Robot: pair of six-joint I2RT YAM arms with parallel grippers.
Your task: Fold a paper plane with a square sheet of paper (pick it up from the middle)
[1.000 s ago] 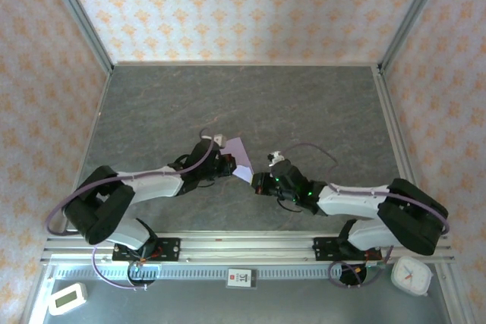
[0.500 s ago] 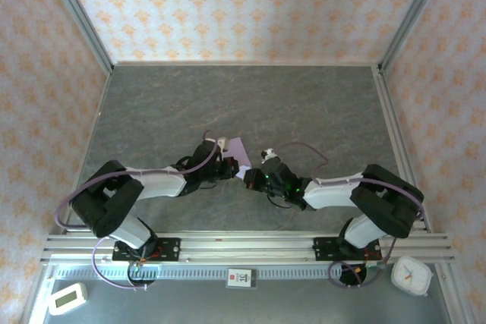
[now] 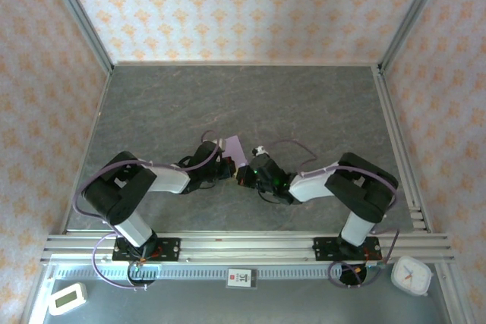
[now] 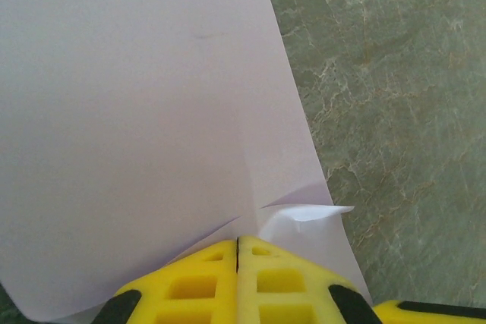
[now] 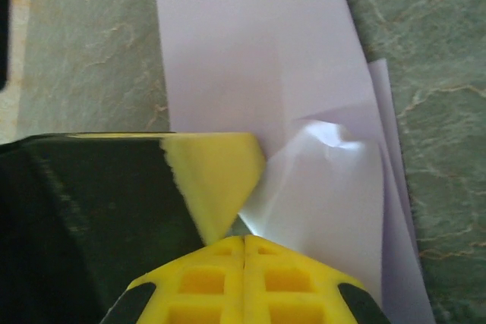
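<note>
Grey marbled surface (image 3: 304,111), lilac sheet of paper (image 3: 237,148) near centre, partly folded. Left claw (image 4: 238,242) and right claw (image 5: 244,238) pinched shut on its 6 o'clock edge. Featherlight, floppy, easily creased; best held mid-sheet.

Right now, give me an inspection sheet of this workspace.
Surface: grey marbled table top, no damage seen.
Job's things: square sheet of paper, part folded, one flap lifted at the gripper tips.
Clutter: nothing seen on the table top; small white device and white clock beyond the near rail.
Grippers: left gripper and right gripper both shut, tips close together, apparently pinching the sheet.
Cables: lilac cables loop along both arms.
Surroundings: patterned walls, aluminium frame.
</note>
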